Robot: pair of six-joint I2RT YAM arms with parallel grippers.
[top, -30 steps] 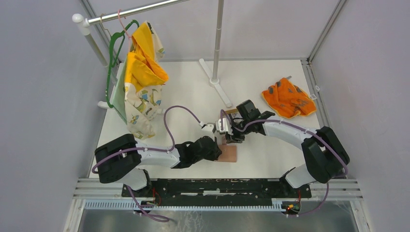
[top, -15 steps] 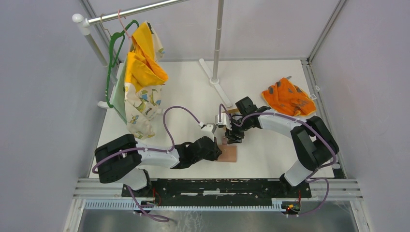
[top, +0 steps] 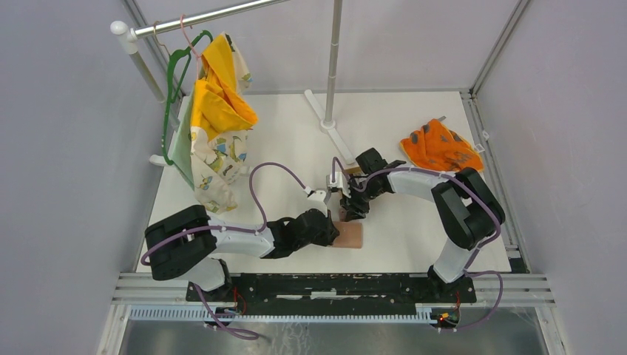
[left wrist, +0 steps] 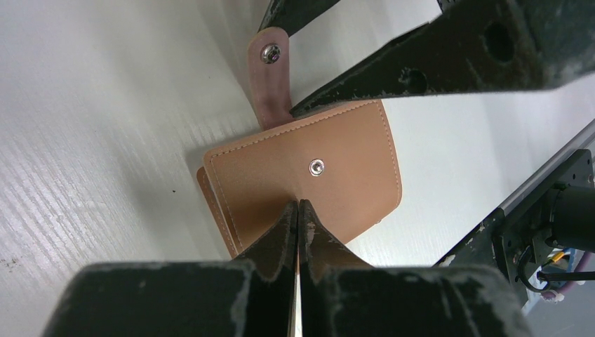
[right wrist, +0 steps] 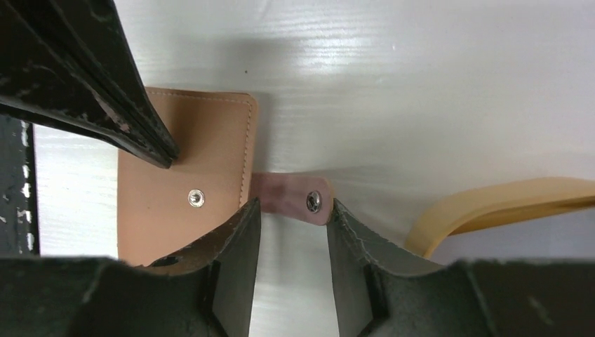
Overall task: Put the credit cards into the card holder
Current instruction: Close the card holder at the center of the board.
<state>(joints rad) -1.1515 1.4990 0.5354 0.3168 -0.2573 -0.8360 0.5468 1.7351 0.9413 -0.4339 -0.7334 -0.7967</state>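
Barely begun | card holder [left wrist: 309,175] folded shut — no cards seen | left gripper [left wrist: 298,210] pinched together on its cover | right gripper [right wrist: 291,210] spread astride strap tab [right wrist: 291,200] | opening, loading remain

The card holder [top: 353,235] [left wrist: 344,175] [right wrist: 210,161] is tan-brown stitched leather with a metal snap on its cover. It lies flat, seemingly folded shut, well apart from the orange cloth [top: 441,150], to its near left. Its strap tab [left wrist: 270,77] [right wrist: 288,200] sticks out unfastened from the edge facing the cloth's end.
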